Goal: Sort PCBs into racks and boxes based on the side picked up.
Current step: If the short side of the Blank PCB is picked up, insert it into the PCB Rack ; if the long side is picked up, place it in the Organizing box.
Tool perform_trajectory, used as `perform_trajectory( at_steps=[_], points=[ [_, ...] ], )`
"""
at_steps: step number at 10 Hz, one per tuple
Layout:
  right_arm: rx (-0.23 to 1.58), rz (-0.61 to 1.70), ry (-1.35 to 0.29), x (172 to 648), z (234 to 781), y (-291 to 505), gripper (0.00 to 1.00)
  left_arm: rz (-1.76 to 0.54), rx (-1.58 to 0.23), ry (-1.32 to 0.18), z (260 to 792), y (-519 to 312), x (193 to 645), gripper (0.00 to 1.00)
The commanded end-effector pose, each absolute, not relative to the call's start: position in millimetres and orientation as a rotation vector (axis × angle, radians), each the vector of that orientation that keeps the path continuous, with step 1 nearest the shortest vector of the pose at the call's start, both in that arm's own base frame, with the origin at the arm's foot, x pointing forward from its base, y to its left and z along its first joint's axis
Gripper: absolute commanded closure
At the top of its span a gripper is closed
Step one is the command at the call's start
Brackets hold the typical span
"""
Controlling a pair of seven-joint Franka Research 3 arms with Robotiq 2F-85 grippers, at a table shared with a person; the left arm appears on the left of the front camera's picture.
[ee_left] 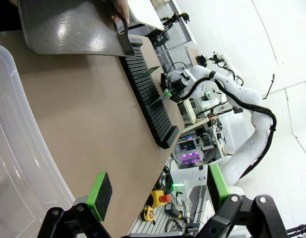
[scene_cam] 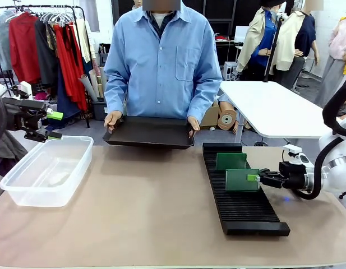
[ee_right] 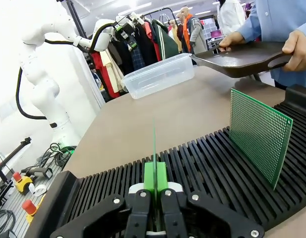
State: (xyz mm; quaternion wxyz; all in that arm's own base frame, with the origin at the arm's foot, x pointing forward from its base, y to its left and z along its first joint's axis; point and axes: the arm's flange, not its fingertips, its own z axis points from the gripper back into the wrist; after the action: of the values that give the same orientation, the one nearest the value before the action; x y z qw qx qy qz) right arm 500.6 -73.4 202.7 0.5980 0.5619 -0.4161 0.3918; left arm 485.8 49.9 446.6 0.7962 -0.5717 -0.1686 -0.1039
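Right gripper (scene_cam: 257,178), black with green pads, pinched tight on the edge of a thin green rectangular circuit board (scene_cam: 242,180) standing upright in a slot of the long, low black slotted rack (scene_cam: 240,210). Seen edge-on from the right wrist, that board (ee_right: 154,148) only a thin green line rising between the pressed-together fingers (whether its bottom edge sits fully seated in the slot, hard to tell). Second green circuit board (scene_cam: 230,161) upright in the rack a few slots farther toward the person, apart from the first; in the right wrist view its perforated face (ee_right: 259,134) standing well to the right of the held one.

Left gripper (scene_cam: 54,124) spread wide, pinching nothing, hovering above the far-left rim of the clear plastic rectangular tub (scene_cam: 27,196). From the left wrist, green pads (ee_left: 99,194) well apart, with the tub wall (ee_left: 16,129) curving along the left.

Across the tan table (scene_cam: 144,218), a person in a light blue shirt gripping a shallow black smooth tray (scene_cam: 150,132) with both hands (scene_cam: 112,119), tray raised at the far edge between tub and rack.
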Motion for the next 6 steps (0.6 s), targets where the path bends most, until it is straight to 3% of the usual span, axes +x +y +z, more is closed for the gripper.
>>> perform_trajectory(
  at_steps=[1,6],
  points=[
    [1.286,0.961,-0.957,503.7,198.5,-72.0,1.0,-0.21,-1.229,-0.36,448.9,49.3,485.8,0.0],
    [1.267,0.978,-0.944,502.0,193.4,-72.0,1.0,-0.21,-1.229,-0.36,448.9,49.3,485.8,0.0]
  ],
)
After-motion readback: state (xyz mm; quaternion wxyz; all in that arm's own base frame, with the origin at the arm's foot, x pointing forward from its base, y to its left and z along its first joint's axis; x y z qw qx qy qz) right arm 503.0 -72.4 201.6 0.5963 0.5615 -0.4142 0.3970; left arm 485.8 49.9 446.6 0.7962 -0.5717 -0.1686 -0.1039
